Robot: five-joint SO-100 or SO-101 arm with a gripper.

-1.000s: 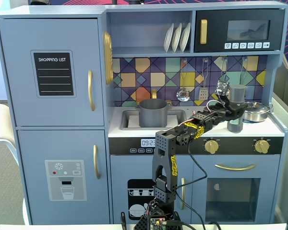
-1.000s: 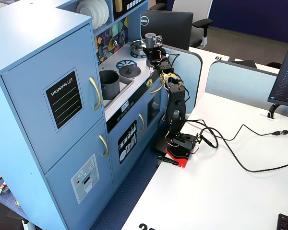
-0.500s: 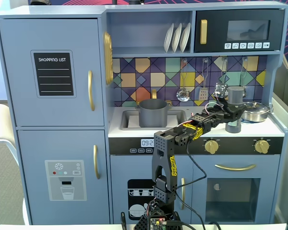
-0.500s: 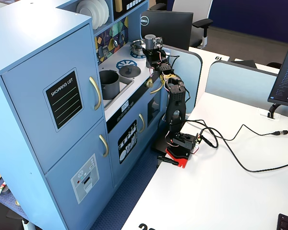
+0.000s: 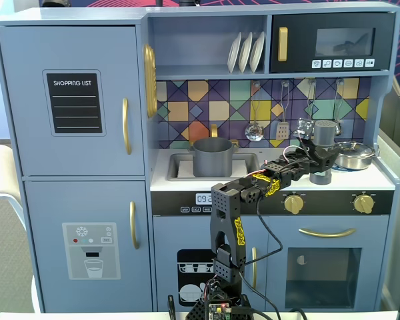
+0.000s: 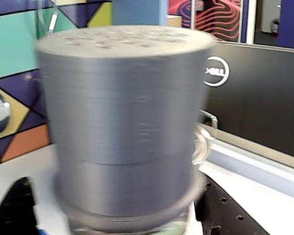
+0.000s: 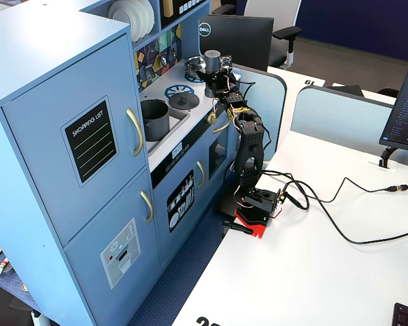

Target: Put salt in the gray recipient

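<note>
The salt shaker (image 5: 325, 132) is a slim dark gray cylinder with a lighter perforated top, upright at the right of the toy kitchen counter. My gripper (image 5: 322, 159) is open round its middle. I cannot tell whether its base touches the counter. In the wrist view the shaker (image 6: 127, 122) fills the frame, blurred, with a strip of pale green label at the bottom and my black fingers (image 6: 19, 208) on both sides. The gray recipient (image 5: 212, 158) is a matte gray pot in the sink, left of my gripper; it also shows in a fixed view (image 7: 154, 117).
A shiny steel pan with a lid (image 5: 355, 155) sits just right of the shaker. A flat gray disc lid (image 7: 183, 102) lies on the stove. Utensils (image 5: 283, 127) hang on the tiled back wall. A Dell monitor (image 7: 234, 37) stands behind the kitchen.
</note>
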